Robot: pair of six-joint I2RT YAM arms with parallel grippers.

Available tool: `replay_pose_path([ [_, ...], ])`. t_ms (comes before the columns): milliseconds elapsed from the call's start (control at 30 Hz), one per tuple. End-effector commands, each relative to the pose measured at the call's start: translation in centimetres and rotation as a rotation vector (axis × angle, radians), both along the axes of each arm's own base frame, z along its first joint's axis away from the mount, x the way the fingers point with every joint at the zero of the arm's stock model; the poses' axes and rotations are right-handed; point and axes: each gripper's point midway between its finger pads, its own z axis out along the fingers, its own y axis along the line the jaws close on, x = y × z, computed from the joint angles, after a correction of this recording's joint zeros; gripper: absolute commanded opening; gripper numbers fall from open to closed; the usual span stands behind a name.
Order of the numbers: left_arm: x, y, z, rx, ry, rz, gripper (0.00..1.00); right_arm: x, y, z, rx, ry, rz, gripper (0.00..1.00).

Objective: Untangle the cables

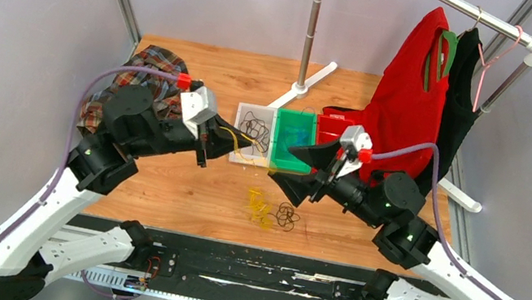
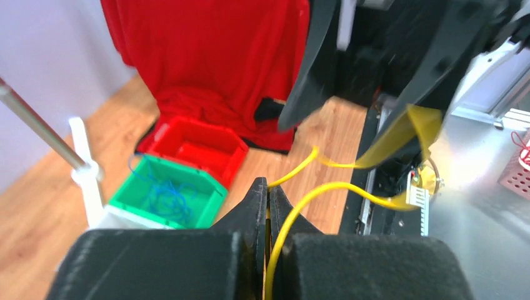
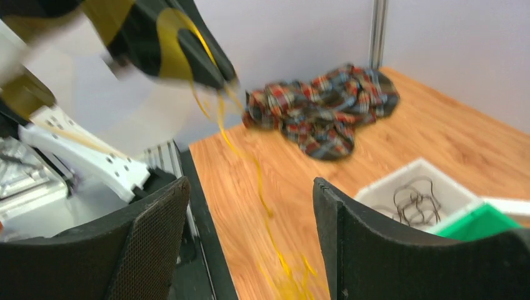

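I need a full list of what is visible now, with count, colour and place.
white bin, green bin, red bin: 3, in a row, mid-table
black cables: tangle, in white bin
blue cable: 1, in green bin
loose cables: pile, yellow and black, table front
yellow cable: 1, in left gripper
plaid cloth: 1, far left
red garment, black garment: 2, hanging right
left gripper: shut on yellow cable
right gripper: open

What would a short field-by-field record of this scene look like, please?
Left jaws: shut on a yellow cable
Right jaws: open, holding nothing
White bin: black cables
Green bin: blue cable
Red bin: looks empty
Table: loose pile of yellow and black cables near the front edge
Far left: crumpled plaid cloth
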Motion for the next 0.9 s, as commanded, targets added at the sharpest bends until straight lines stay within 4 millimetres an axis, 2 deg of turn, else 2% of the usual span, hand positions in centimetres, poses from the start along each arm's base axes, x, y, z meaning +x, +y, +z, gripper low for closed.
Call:
replay_pose_path([
  [0, -1.5, 0.9, 3.6, -0.023, -0.119, -0.036, 0.01, 0.1, 0.8, -7.2, -0.194, 0.024, 0.022, 0.72],
  [67, -1.7, 0.9, 4.7, -0.031, -0.144, -0.047, 0.01, 0.5, 1.7, -9.4, -0.249, 0.046, 0.036, 0.73],
  [167, -1.8, 1.0, 5.9, -0.038, -0.169, -0.048, 0.01, 1.4, 3.9, -11.3, -0.265, 0.072, 0.056, 0.73],
  [367, -2.2, 1.4, 7.3, -0.044, -0.194, -0.046, 0.01, 2.9, 8.5, -10.8, -0.186, 0.049, 0.062, 0.74],
  [467, -2.4, 1.7, 7.9, -0.048, -0.212, -0.042, 0.01, 3.2, 10.1, -10.4, -0.140, 0.041, 0.062, 0.74],
  [600, -2.8, 1.9, 8.4, -0.055, -0.223, -0.045, 0.01, 3.1, 11.2, -10.4, -0.088, 0.064, 0.081, 0.74],
  [733, -3.0, 2.0, 8.9, -0.062, -0.240, -0.049, 0.01, 3.3, 11.2, -11.3, -0.069, 0.101, 0.067, 0.73],
  [867, -3.2, 2.1, 10.4, -0.080, -0.271, -0.052, 0.01, 4.1, 10.9, -13.0, -0.092, 0.140, 0.017, 0.65],
])
